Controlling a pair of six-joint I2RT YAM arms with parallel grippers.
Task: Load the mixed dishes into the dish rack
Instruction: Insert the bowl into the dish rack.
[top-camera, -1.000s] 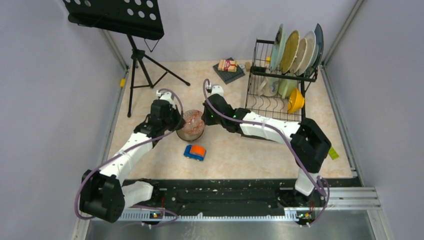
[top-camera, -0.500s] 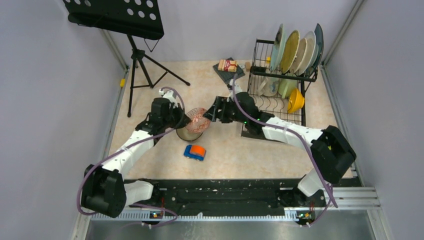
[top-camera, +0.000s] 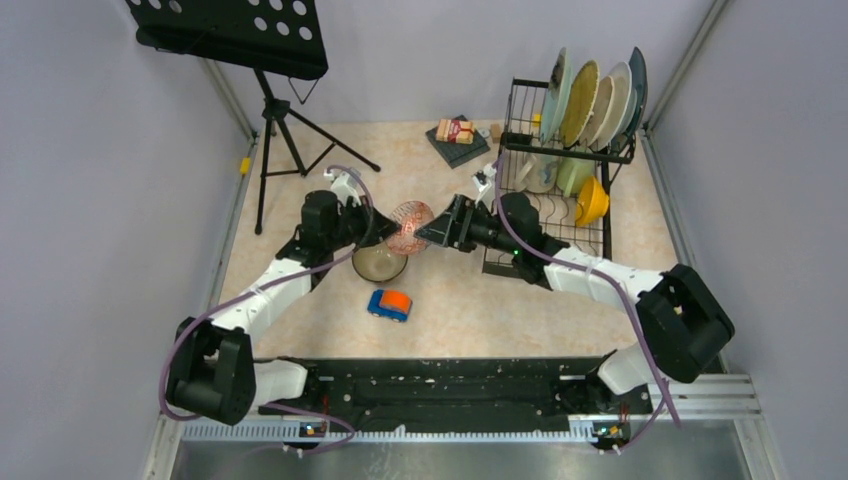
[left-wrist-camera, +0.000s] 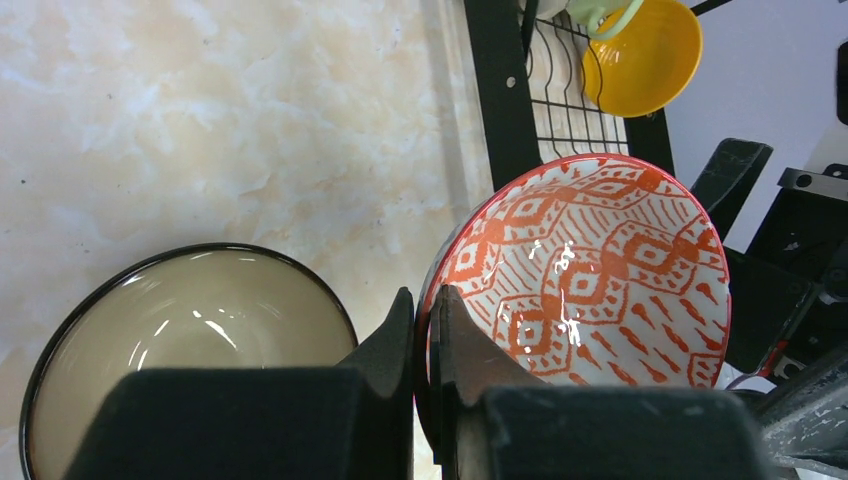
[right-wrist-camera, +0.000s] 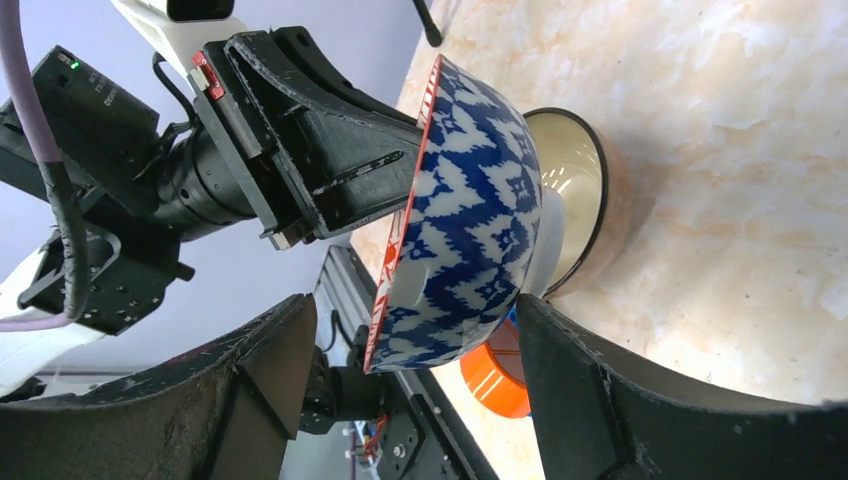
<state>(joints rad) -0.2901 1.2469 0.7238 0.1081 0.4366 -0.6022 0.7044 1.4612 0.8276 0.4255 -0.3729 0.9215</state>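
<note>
The dish rack (top-camera: 566, 150) stands behind the right arm; the patterned bowl (top-camera: 410, 227) hangs on edge above the bench (rim pinched in the left tool (left-wrist-camera: 425, 310)), its underside facing the right tool (right-wrist-camera: 410, 320), whose open jaws straddle it.

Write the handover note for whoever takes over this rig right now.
Left gripper: shut on the rim of the round ceramic bowl, orange-patterned inside and blue-and-white outside, held tilted above the table.
Right gripper: open, fingers either side of that bowl, not closed on it.
Done: plates stand upright in the black wire dish rack; mugs and yellow bowl sit below them.
Left: rack the patterned bowl, then the cream dark-rimmed bowl on the table.
</note>
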